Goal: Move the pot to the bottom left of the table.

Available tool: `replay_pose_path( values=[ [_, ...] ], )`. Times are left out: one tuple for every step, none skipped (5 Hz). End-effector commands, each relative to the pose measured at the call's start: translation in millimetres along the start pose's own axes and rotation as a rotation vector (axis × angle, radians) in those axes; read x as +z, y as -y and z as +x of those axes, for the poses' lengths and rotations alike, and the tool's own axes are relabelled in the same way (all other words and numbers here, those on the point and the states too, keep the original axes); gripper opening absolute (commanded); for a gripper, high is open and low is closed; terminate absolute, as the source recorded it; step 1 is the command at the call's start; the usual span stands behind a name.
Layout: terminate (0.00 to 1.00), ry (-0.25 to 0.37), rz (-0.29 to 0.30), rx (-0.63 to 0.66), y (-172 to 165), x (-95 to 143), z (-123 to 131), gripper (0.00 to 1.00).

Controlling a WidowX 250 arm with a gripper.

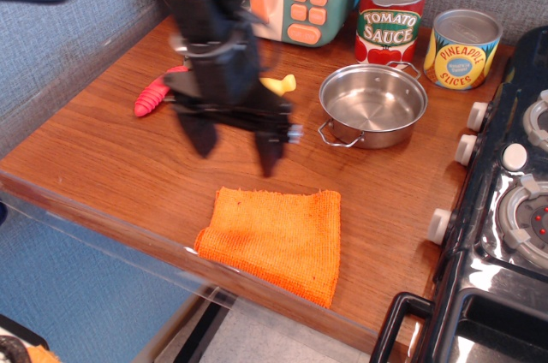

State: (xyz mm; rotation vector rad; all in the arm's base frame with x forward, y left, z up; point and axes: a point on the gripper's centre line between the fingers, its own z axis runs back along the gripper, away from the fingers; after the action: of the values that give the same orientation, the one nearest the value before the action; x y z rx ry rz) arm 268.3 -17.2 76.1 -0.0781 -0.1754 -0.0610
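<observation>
The pot (373, 105) sits upright and empty toward the far right of the table (103, 149), just in front of the tomato sauce can (390, 18) and the pineapple can (462, 48), with the black toy stove (505, 209) on its right. Your gripper (235, 142) hangs above the middle of the table, left of the pot and apart from it, motion-blurred, jaws spread and holding nothing. It hides most of the banana (281, 84); a red toy (152, 98) lies to its left. You look to be in the approach step, with nothing grasped yet. Next you would need to carry the gripper right, set it over the pot's rim or near loop handle, and come down squarely. The orange cloth (274, 230) lies near the front edge, so plan your drop spot left of it.
</observation>
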Motion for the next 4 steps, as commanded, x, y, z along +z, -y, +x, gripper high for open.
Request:
replay_pose_path(
  values=[
    [0.0,0.084,0.078,-0.085,64.5,4.3,92.4,1.0],
    [0.0,0.098,0.062,-0.09,80.0,-7.6,130.4,1.0],
    [0.0,0.08,0.069,-0.078,84.1,-28.5,151.1,1.0],
    [0.0,0.022,0.064,-0.054,80.6,-54.5,149.8,1.0]
  ],
)
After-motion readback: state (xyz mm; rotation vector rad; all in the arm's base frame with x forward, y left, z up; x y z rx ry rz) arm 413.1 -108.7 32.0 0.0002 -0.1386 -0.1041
